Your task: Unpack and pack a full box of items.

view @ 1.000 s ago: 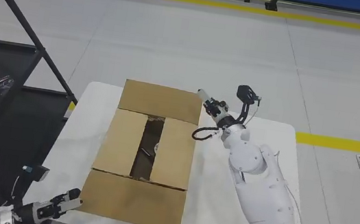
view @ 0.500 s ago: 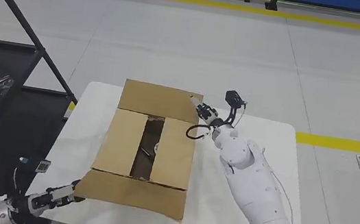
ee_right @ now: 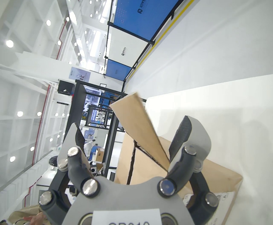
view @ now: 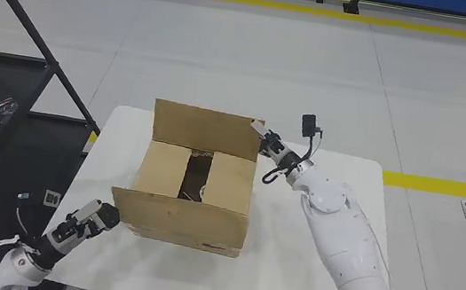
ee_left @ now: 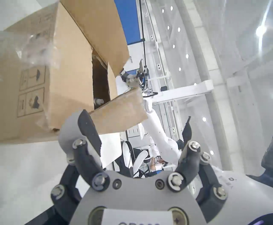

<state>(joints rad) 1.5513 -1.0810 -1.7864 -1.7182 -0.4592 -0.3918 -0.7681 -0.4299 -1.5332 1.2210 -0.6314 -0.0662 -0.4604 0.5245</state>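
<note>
2 box flaps [view: 206,129] have swung up, left pincer [view: 107,213] and right pincer [view: 258,129] gape, contents [view: 194,193] mostly hidden.

One cardboard box [view: 203,230]. Four flaps on top: two long outer flaps [view: 207,128], two inner flaps [view: 161,169]. One white table [view: 303,280]. Two robot arms [view: 337,231], one gripper each: left gripper [view: 107,212], right gripper [view: 259,129]. Two fingers [ee_right: 187,136] per gripper, four altogether. Packed items [view: 195,193] inside box, seen through narrow gap: too dark to count.
</note>
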